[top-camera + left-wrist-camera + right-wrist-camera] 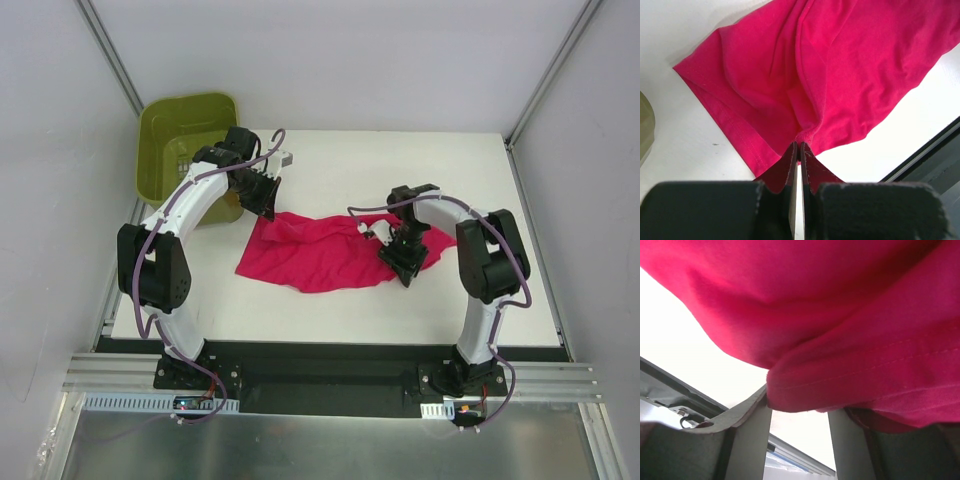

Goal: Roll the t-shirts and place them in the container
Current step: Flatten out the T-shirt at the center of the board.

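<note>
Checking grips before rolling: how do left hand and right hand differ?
The left hand is pinched shut on the t-shirt edge; the right hand has fingers apart, fabric across them. The left hand is beside the green basket; the right hand is far from it. Both meet the t-shirt.

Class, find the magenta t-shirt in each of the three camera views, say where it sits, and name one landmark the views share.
Top external: the t-shirt lies crumpled mid-table, between the two arms.
Left wrist: it fills the upper picture, and its edge is pinched in the shut left hand at bottom centre.
Right wrist: it fills the top and right, with its hem across the parted fingers of the right hand.
Shared landmark: the white table.
</note>
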Robot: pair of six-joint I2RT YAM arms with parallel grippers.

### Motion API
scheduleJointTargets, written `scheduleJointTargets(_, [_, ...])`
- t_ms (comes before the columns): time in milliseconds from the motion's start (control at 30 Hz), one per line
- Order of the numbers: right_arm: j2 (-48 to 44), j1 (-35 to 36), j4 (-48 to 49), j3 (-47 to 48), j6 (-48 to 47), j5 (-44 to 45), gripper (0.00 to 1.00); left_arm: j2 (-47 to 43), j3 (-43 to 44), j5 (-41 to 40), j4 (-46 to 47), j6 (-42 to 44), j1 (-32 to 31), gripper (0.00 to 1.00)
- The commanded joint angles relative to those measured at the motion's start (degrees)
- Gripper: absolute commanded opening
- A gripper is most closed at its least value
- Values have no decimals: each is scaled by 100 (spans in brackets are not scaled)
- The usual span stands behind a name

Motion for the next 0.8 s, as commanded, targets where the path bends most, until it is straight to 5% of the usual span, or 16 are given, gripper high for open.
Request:
scheduleJointTargets(0, [-242, 183, -236, -23, 297, 154, 49, 0, 200, -32, -158, 57, 23, 0])
scheduleJointTargets(767, [-233, 641, -455, 82, 780, 436, 43, 140, 306, 21, -149, 57, 23, 0])
